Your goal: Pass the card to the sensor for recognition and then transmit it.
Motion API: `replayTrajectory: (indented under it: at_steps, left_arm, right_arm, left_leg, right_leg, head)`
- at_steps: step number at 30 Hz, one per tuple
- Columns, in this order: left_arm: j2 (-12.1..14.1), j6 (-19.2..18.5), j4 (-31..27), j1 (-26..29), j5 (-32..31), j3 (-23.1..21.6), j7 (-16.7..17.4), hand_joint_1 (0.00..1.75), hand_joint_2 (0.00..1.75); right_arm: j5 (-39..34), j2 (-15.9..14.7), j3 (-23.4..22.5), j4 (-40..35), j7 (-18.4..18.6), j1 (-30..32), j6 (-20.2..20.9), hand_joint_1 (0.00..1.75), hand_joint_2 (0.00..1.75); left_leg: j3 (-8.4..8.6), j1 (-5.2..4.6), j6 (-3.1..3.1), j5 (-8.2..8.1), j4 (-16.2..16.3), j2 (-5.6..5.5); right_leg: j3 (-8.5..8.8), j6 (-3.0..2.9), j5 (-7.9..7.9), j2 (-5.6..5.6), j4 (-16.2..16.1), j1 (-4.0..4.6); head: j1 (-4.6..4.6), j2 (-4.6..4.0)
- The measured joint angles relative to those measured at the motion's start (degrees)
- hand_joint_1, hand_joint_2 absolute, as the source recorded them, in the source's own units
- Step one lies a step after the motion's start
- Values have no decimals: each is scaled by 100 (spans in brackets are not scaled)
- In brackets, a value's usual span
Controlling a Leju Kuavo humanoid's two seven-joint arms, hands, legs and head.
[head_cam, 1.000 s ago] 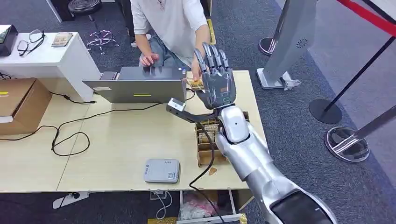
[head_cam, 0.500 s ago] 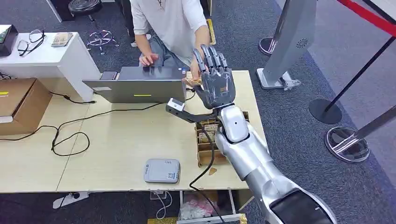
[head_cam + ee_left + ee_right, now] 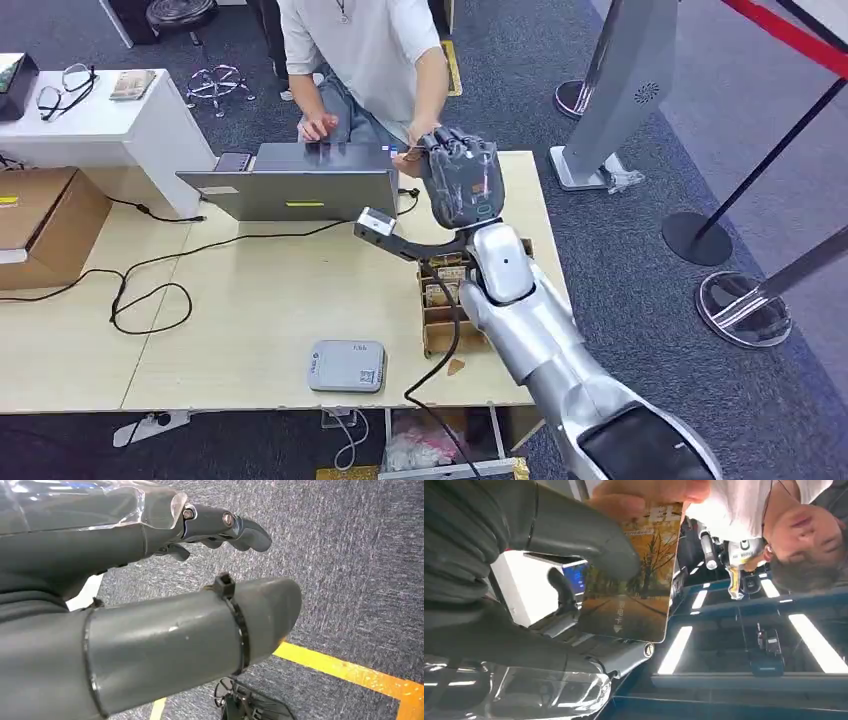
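Observation:
My right hand (image 3: 458,185) is raised over the far edge of the table (image 3: 250,310), fingers folded forward toward the seated person (image 3: 360,50). In the right wrist view my thumb and fingers (image 3: 574,540) pinch a card (image 3: 634,595) printed with an autumn tree scene. The person's fingers (image 3: 649,492) grip the card's other end. From the head only a sliver of the card (image 3: 408,160) peeks out beside my hand. The grey card sensor (image 3: 346,365) lies flat near the table's front edge. My left hand (image 3: 150,635) hangs over the carpet, holding nothing, fingers loosely extended.
A wooden box of cards (image 3: 445,300) stands under my right forearm. An open laptop (image 3: 300,190) sits at the table's far side, with black cables (image 3: 150,290) trailing left. A cardboard box (image 3: 45,225) and a white side table (image 3: 100,115) are at left; stanchion bases (image 3: 745,305) at right.
My right hand's fingers went from upright and spread to folded forward, and the hand moved slightly farther toward the person. The person's hand now holds the card's end.

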Motion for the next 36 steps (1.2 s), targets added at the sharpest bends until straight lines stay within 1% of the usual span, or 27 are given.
replayTrajectory:
  at_steps: [10, 13, 16, 19, 21, 23, 25, 30, 32, 36]
  left_arm:
    - [4, -13, 0, 3, -13, 0, 2, 0, 0]
    - [4, -15, 0, 3, 0, 0, 2, 0, 0]
    - [4, -15, 0, 3, 22, 0, 2, 0, 0]
    - [4, -15, 0, 5, 35, 2, 2, 0, 0]
    - [4, -22, 0, 10, 35, 2, 2, 0, 0]
    - [4, -48, 0, 13, 20, 2, 2, 0, 0]
    - [7, -72, 0, 14, 0, 2, 2, 0, 0]
    - [7, -77, 0, 15, -7, 2, -31, 0, 0]
    - [4, -76, 0, 11, 2, 2, -37, 0, 0]
    - [4, -63, 0, 13, 24, 4, -15, 0, 0]
  right_arm:
    - [-37, -61, 9, -335, -63, 97, -7, 175, 175]
    - [-370, -63, 26, -457, -292, 145, -7, 175, 175]
    - [-1099, -63, 68, -535, -659, 233, 69, 175, 175]
    - [-2214, -68, 131, -792, -1054, 448, 674, 175, 175]
    - [-2895, -87, 182, -1058, -1200, 652, 1223, 175, 175]
    - [-3623, -122, 267, -1345, -1296, 861, 1940, 175, 175]
    - [-4197, -148, 358, -1577, -1403, 1033, 2488, 175, 175]
    - [-5376, -164, 540, -1893, -1642, 1236, 3452, 175, 175]
    - [-5852, -164, 623, -1952, -1679, 1281, 3766, 175, 175]
    - [-6291, -146, 794, -1985, -1676, 1343, 4068, 175, 175]
  left_leg:
    - [0, 0, 0, 0, 0, 1]
    - [0, 0, 0, 0, 0, 1]
    - [0, 0, 0, 0, 0, 1]
    - [0, 0, 0, 0, 0, 1]
    - [0, 0, -1, -1, 0, 1]
    - [-1, 0, -1, -2, 0, 1]
    - [-2, 0, 0, -2, 0, 1]
    - [-2, 0, 0, -2, 0, 2]
    - [-2, 0, 0, -2, 0, 2]
    - [-2, 0, 0, -2, 0, 2]
  right_leg:
    - [-1, 0, 0, 1, 0, 0]
    - [-1, 0, 0, 1, 0, 0]
    - [0, 0, 0, 0, 0, 0]
    - [-1, 0, 0, 0, 0, 0]
    - [-1, 0, -1, 0, 0, 0]
    - [-2, 0, -1, 0, -1, 0]
    - [-3, 1, -2, 0, 0, 0]
    - [-3, 1, -1, 1, -1, 0]
    - [-2, 1, -1, 0, 0, 0]
    - [-2, 1, -1, 0, 0, 0]
  head:
    - [0, 0]
    - [0, 0]
    - [0, 0]
    - [0, 0]
    - [0, 0]
    - [-2, 0]
    - [0, 0]
    - [0, 0]
    - [0, 0]
    - [0, 0]
